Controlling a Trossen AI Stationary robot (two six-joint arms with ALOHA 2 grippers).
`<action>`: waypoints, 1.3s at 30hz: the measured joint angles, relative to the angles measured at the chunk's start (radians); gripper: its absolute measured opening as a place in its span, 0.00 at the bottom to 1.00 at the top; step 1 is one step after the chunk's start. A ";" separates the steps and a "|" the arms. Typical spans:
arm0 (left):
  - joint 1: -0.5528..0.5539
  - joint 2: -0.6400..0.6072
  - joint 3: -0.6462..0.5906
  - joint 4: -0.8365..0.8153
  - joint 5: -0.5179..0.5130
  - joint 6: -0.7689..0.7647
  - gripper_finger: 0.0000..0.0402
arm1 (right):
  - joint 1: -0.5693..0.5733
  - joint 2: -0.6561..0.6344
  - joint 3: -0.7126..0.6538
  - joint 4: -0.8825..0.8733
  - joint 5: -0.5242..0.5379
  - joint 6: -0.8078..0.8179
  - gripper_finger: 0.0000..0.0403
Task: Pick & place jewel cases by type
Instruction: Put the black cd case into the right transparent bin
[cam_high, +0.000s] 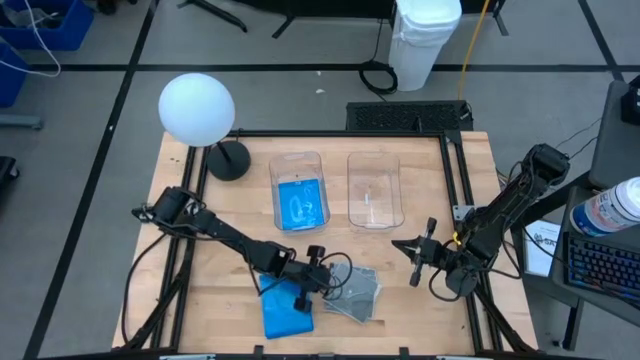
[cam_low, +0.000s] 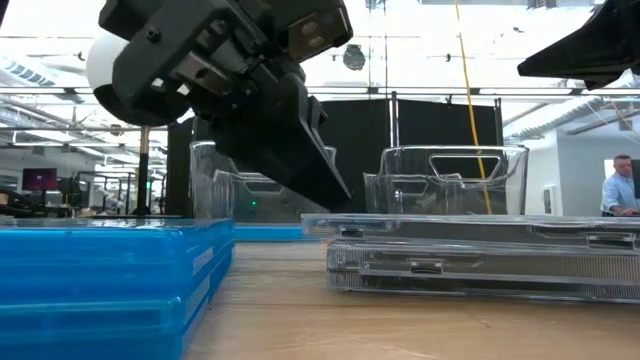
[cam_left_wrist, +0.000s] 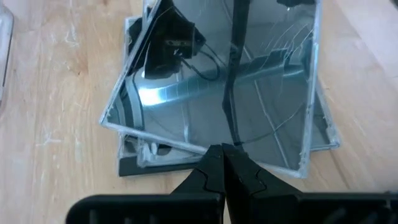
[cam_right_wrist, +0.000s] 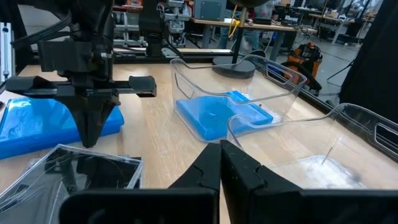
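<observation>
Two piles, blue jewel cases (cam_high: 287, 310), grey see-thru jewel cases (cam_high: 355, 294) fanned

Both arms are black — long thin tubes with chunky round joints. Thin black cables loop beside them. The left gripper (cam_left_wrist: 222, 163) has two flat black fingers with pointy tips and zigzag inner edges. Behind these fingers sits a wide black bar. The right gripper (cam_right_wrist: 221, 155) looks the same — black, smooth, pointy.

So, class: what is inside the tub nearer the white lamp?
Inside the left tub lies a blue jewel case, flat on the bottom. Whether another case lies beneath it cannot be seen.
</observation>
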 joint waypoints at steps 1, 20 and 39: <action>0.000 0.000 0.000 0.006 0.003 0.000 0.00 | 0.000 0.000 0.000 0.000 0.000 0.000 0.00; 0.005 0.001 -0.001 -0.115 -0.044 -0.069 0.00 | 0.000 0.000 0.000 0.001 0.001 -0.019 0.00; 0.008 0.054 0.077 -0.226 -0.101 -0.054 0.00 | 0.000 0.000 0.000 0.003 0.001 -0.023 0.00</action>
